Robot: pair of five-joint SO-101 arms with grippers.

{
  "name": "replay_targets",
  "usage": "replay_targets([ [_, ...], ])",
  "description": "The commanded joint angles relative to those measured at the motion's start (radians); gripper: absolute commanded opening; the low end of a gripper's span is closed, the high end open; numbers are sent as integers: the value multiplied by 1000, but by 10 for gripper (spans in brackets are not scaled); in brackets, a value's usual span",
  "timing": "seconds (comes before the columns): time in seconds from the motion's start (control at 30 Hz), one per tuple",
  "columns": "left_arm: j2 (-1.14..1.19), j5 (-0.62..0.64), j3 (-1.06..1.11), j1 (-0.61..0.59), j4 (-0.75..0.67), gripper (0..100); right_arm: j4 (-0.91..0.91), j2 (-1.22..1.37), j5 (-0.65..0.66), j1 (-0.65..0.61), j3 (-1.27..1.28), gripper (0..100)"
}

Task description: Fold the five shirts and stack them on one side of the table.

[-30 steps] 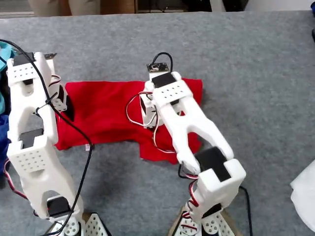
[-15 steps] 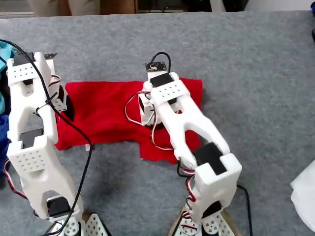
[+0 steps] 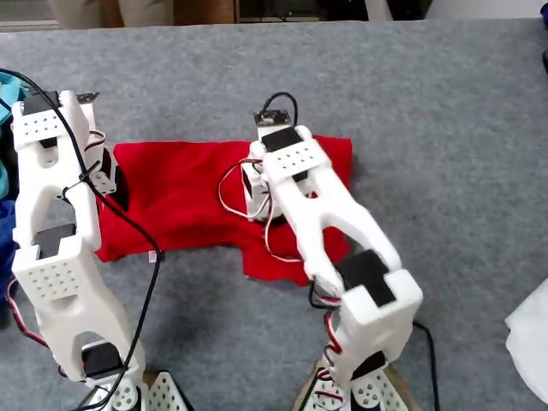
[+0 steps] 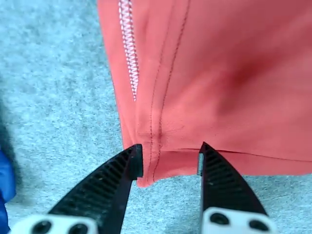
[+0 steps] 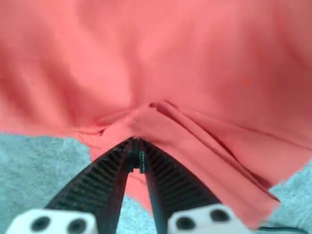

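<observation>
A red shirt lies spread flat on the grey table, left of the middle. My left gripper is open at the shirt's left edge. Its black fingers straddle a hemmed corner of the shirt just above the table. My right gripper is over the right part of the shirt and is shut with nothing seen pinched, its fingertips just above the folds of the fabric. In the high view the right arm covers that spot.
Teal cloth and blue cloth lie at the table's left edge, behind the left arm. A white cloth sits at the right edge. Bare grey table stretches to the right and the far side.
The right arm has shifted slightly to the left over the red shirt. The left arm has not moved.
</observation>
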Motion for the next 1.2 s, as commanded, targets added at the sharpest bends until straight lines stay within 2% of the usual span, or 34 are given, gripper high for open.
replay_targets([
  [0.0, -13, -5, -35, -6, 17, 195, 8, -99, 41, 22, -50, 9],
  [0.17, -13, -5, -35, 0, 17, 195, -68, -93, 84, 31, -41, 23],
  [0.33, -13, -3, -35, -6, 17, 195, -104, -62, 84, 28, -48, 174],
  [0.43, -13, -3, -35, -8, 17, 195, -106, -16, 84, 28, -50, 217],
  [0.57, -13, -3, -35, -8, 17, 195, -107, 47, 84, 33, -50, 171],
  [0.8, -13, -3, -35, -9, 17, 195, -170, 110, 84, 33, -50, 5],
  [1.0, -13, -3, -35, -9, 17, 195, -158, 107, 84, 41, -50, 6],
  [1.17, -13, -12, -37, -9, 17, 195, -63, 33, 83, 64, -67, 5],
])
